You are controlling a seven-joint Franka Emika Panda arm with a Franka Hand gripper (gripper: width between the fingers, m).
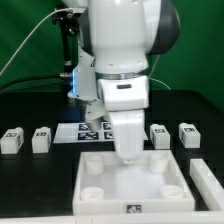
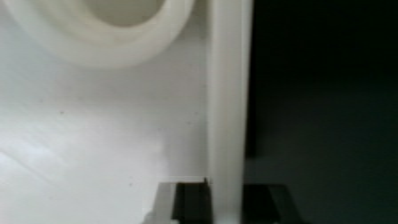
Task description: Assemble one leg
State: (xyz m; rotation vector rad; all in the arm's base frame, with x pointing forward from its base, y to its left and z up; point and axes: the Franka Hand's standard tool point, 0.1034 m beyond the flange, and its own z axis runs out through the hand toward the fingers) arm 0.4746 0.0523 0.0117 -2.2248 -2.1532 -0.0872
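Observation:
The large white tray (image 1: 105,206) lies at the front of the black table. My gripper (image 1: 127,153) points down at its far wall. In the wrist view my gripper (image 2: 224,205) straddles that upright wall (image 2: 226,100), one dark finger (image 2: 189,204) inside and the other outside, both against it. A round corner socket (image 2: 125,22) shows on the tray floor. Several legs, small white blocks with tags, stand apart from the gripper: two at the exterior view's left (image 1: 12,140) (image 1: 41,139) and two at its right (image 1: 159,135) (image 1: 187,133).
The marker board (image 1: 88,130) lies behind the tray, partly hidden by the arm. Another white piece (image 1: 206,181) lies at the exterior view's right edge. A green backdrop stands behind the table.

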